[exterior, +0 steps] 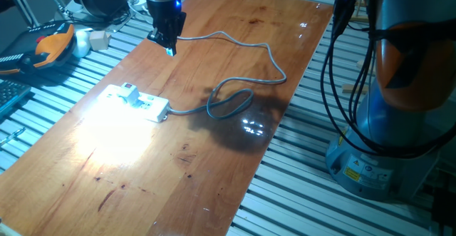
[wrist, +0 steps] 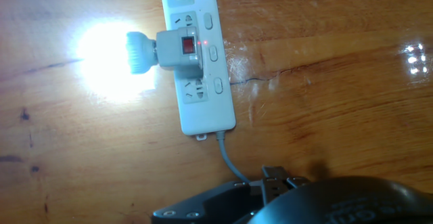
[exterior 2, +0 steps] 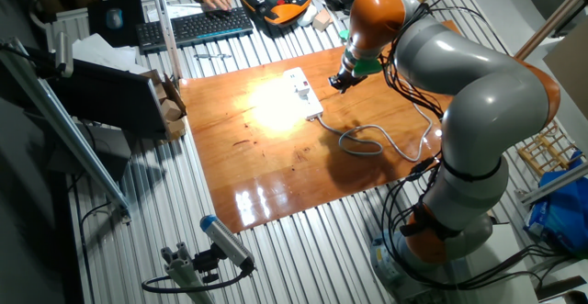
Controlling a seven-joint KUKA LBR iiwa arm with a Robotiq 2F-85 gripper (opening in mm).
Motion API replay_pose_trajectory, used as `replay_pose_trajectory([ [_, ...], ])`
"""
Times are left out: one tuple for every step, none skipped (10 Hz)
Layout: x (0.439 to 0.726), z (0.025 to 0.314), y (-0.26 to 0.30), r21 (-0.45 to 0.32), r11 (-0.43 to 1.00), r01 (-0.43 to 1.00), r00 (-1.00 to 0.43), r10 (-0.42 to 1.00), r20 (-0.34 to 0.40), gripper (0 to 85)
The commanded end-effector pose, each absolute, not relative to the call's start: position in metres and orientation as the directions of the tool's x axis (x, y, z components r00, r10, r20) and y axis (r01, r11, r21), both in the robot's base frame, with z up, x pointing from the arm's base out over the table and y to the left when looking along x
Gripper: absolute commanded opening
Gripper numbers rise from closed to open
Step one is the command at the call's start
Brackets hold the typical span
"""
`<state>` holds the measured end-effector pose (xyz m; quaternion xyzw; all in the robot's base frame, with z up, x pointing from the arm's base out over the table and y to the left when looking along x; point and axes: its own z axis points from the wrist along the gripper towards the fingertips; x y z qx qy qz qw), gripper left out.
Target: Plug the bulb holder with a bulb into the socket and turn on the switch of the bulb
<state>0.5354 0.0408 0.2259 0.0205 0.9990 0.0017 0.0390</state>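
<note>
Nearest the hand camera we see our gripper (wrist: 270, 197), only its dark underside in view; whether the jaws are spread or closed, we cannot tell, but it grasps nothing visible. Beyond it the cable (wrist: 229, 158) runs to the socket (wrist: 203, 109) on the table (wrist: 338, 82). The holder (wrist: 181, 51) sits plugged into it, its red switch lit and the bulb (wrist: 108, 58) glowing. We judge both steps done; we are already clear, and nothing remains to be done.
</note>
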Motion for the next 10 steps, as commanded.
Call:
replay_pose_trajectory([
  [0.5353,0.2256,0.0409,0.006,0.999,0.041,-0.996,0.041,-0.077,0.0],
  [0.5349,0.2253,0.0415,0.006,0.999,0.041,-0.996,0.041,-0.075,0.0],
  [0.5348,0.2253,0.0420,0.008,0.999,0.042,-0.996,0.043,-0.075,0.0],
  [0.5350,0.2257,0.0424,0.008,0.999,0.042,-0.996,0.043,-0.075,0.0],
  [0.5351,0.2259,0.0428,0.008,0.999,0.044,-0.997,0.044,-0.071,0.0],
  [0.5349,0.2259,0.0430,0.011,0.999,0.044,-0.997,0.044,-0.067,0.0],
  [0.5346,0.2259,0.0434,0.009,0.999,0.045,-0.997,0.046,-0.067,0.0],
  [0.5350,0.2259,0.0436,0.008,0.999,0.047,-0.997,0.047,-0.068,0.0],
  [0.5348,0.2257,0.0440,0.010,0.999,0.047,-0.997,0.047,-0.067,0.0],
  [0.5342,0.2252,0.0451,0.011,0.999,0.050,-0.997,0.051,-0.066,0.0],
])
